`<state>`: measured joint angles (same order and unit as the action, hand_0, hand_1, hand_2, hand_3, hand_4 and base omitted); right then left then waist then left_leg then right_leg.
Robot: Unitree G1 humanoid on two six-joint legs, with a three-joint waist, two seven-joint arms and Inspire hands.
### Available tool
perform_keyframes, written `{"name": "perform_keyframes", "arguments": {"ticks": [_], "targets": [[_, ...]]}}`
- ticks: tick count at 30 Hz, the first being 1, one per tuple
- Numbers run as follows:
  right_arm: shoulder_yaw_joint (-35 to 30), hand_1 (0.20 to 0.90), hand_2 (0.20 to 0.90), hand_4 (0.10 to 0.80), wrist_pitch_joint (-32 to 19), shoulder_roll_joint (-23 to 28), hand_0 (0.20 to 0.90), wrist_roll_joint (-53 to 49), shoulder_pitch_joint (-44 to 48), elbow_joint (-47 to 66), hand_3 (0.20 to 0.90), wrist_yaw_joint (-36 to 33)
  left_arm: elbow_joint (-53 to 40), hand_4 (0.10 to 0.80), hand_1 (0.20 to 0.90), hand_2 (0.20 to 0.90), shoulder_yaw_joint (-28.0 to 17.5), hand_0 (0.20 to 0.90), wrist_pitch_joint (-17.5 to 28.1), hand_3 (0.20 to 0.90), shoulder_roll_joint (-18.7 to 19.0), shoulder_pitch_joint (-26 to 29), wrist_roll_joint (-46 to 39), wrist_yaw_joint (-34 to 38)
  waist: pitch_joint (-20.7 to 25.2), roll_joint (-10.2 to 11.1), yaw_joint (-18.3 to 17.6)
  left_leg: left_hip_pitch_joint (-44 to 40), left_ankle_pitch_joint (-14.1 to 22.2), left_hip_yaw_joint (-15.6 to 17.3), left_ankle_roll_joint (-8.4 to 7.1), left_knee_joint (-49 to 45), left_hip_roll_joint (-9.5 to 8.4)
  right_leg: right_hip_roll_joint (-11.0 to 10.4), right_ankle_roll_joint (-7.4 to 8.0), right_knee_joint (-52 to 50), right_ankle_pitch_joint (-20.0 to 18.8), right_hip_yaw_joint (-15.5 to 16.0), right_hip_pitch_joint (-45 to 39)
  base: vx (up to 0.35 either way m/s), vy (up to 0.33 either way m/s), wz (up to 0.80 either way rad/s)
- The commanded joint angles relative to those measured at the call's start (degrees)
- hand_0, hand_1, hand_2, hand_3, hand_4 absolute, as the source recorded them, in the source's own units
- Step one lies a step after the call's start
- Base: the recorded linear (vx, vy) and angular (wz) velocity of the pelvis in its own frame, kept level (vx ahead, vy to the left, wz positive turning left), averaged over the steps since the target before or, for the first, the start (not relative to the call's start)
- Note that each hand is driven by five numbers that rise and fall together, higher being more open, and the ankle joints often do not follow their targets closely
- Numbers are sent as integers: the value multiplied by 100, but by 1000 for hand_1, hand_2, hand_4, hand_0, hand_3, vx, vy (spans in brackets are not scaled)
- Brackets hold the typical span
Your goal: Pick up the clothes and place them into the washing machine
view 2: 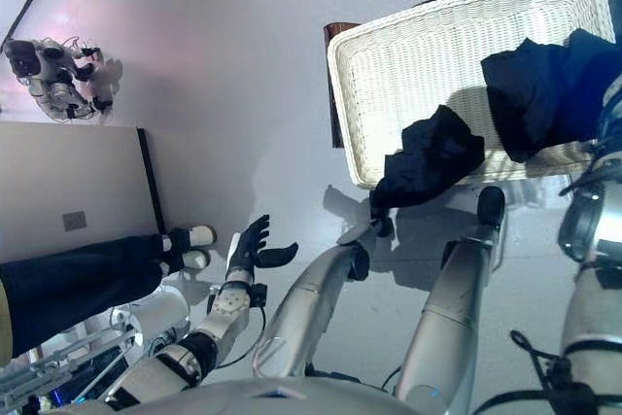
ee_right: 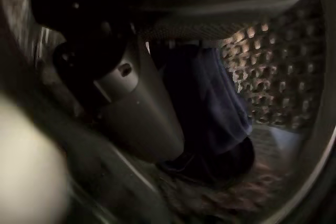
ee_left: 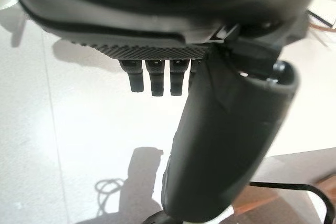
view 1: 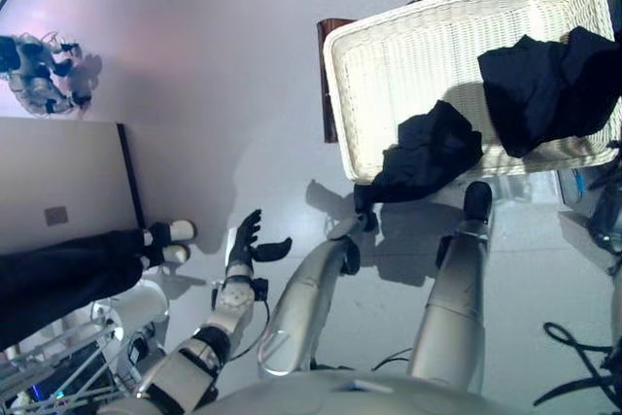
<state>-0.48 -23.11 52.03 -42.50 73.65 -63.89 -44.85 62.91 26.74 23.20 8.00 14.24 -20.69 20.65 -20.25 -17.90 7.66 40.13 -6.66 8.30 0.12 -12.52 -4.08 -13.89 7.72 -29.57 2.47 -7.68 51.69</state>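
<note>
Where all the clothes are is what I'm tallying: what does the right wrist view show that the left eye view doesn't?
Only the right wrist view: dark blue cloth in the perforated drum, past the right hand. The left eye view: white basket with two dark garments, open left hand. Shared: nothing recognisable.

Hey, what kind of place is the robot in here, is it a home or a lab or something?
Probably a lab or test room set up for laundry, not a home. A white wicker basket holding dark clothes stands on a brown wooden support above a bare pale floor, another robot stands on that floor, and the right wrist view shows a perforated drum.
</note>
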Motion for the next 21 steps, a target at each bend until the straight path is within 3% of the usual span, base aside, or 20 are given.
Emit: {"name": "perform_keyframes", "arguments": {"ticks": [1, 5, 11, 12, 15, 17, 21], "targets": [[1083, 900, 900, 800, -271, 873, 900, 411, 883, 371, 900, 592, 277, 800, 900, 900, -292, 900, 131, 900, 516, -270, -71, 237, 536, -42, 86, 239, 110, -260, -281, 133, -2, 219, -373, 422, 35, 78, -394, 50, -17, 0], [657, 900, 900, 800, -223, 559, 900, 25, 545, -25, 900, 769, 374, 800, 900, 900, -287, 900, 94, 900, 438, -285, -134, 197, 544, -35, 51, 160, 117, -293, -262, 198, -24, 242, -368, 545, 25, 134, -524, 56, -8, 0], [545, 900, 900, 800, 103, 180, 900, -359, 301, -904, 900, 1310, 546, 800, 900, 900, -323, 900, -6, 900, 395, -245, -116, 120, 509, 18, 58, 7, 110, -327, -249, 293, -30, 247, -354, 746, -77, 174, -761, 6, 1, 0], [744, 900, 900, 800, 478, 82, 900, -217, 249, -1399, 900, 1510, 603, 800, 900, 900, -409, 900, -91, 900, 431, -182, -95, 53, 479, 110, 54, -50, 106, -322, -249, 314, -22, 263, -357, 827, -137, 175, -838, -9, -12, 3], [739, 900, 900, 800, 609, -357, 900, -336, 68, -1446, 900, 1704, 644, 800, 900, 900, -429, 900, -109, 900, 475, -136, -75, 21, 388, 232, 2, -127, 100, -327, -239, 332, 8, 293, -363, 930, -203, 216, -979, -7, -14, 4], [677, 900, 900, 800, 647, -510, 900, -449, -38, -1400, 900, 1813, 664, 800, 900, 900, -442, 900, -114, 900, 496, -132, -83, 24, 350, 302, -14, -155, 108, -344, -231, 327, 15, 310, -367, 985, -229, 233, -1069, -10, -31, -9], [586, 900, 900, 800, 532, -1325, 900, -531, -434, -934, 900, 1972, 807, 800, 900, 900, -517, 900, -143, 900, 542, -91, -191, -31, 265, 580, -57, -233, 114, -375, -207, 314, 94, 355, -352, 1138, -311, 317, -1290, -7, -33, -13]]}}
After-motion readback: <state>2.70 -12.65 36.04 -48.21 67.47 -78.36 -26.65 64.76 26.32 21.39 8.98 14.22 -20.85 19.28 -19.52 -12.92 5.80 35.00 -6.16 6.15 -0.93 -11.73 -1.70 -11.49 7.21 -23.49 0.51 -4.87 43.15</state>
